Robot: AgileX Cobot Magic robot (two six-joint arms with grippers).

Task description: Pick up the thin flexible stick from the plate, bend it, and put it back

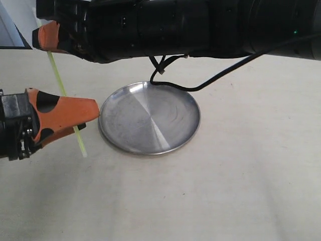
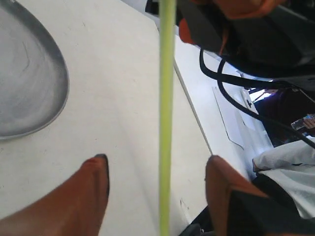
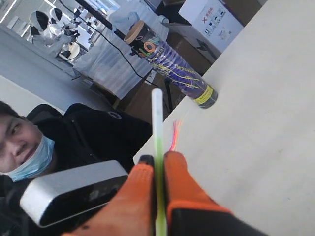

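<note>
The thin yellow-green stick (image 1: 57, 75) hangs slanted in the air, left of the plate (image 1: 150, 118), which holds nothing. My right gripper (image 1: 42, 37) has reached across to the upper left and is shut on the stick's upper part. In the right wrist view the stick (image 3: 157, 118) runs pinched between the orange fingers of that gripper (image 3: 158, 160). Lower down, my left gripper (image 1: 85, 120) stands open around the stick. In the left wrist view the stick (image 2: 166, 98) passes between its two spread fingers (image 2: 157, 164) without touching either. The plate's edge (image 2: 24, 83) shows off to one side.
The right arm's black body spans the top of the exterior view, and its cable (image 1: 200, 85) dangles above the plate's far rim. A purple tube (image 3: 170, 66) stands near the table's edge. A masked person (image 3: 24, 142) sits beyond the table edge.
</note>
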